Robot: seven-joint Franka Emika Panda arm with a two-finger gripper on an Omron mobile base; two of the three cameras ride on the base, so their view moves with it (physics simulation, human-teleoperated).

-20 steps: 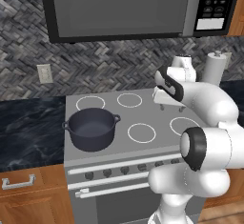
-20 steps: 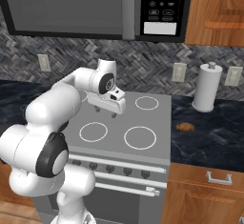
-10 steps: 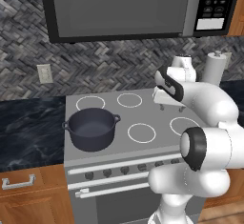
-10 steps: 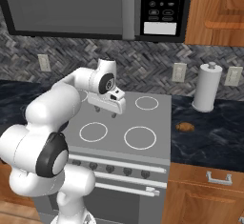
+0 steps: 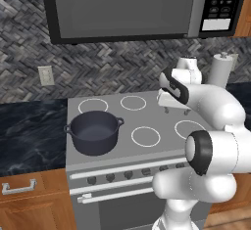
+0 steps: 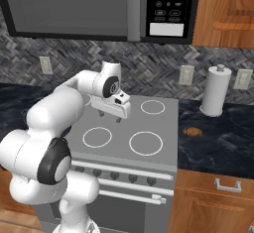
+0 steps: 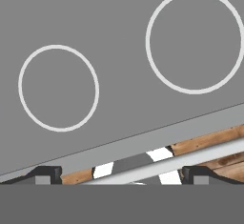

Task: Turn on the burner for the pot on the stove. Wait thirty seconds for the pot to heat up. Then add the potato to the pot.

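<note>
Hovering over the middle of the stove (image 5: 147,114), the gripper (image 6: 110,116) points down at the flat top with its fingers spread wide and nothing between them. The pot (image 5: 94,132) sits on the front left ring, close to the stove's front edge, well apart from the hand. The potato (image 6: 192,132) lies on the dark counter (image 6: 218,143) just beside the stove's right edge, in front of the paper towel roll (image 6: 215,90). As far as I can judge, the first step is in hand: no knob has been touched and the arm is nowhere near the row of knobs (image 5: 128,175) on the front panel. The next move calls for bringing the hand down over the front edge to the knob that governs the pot's ring; which one that is I cannot tell.
</note>
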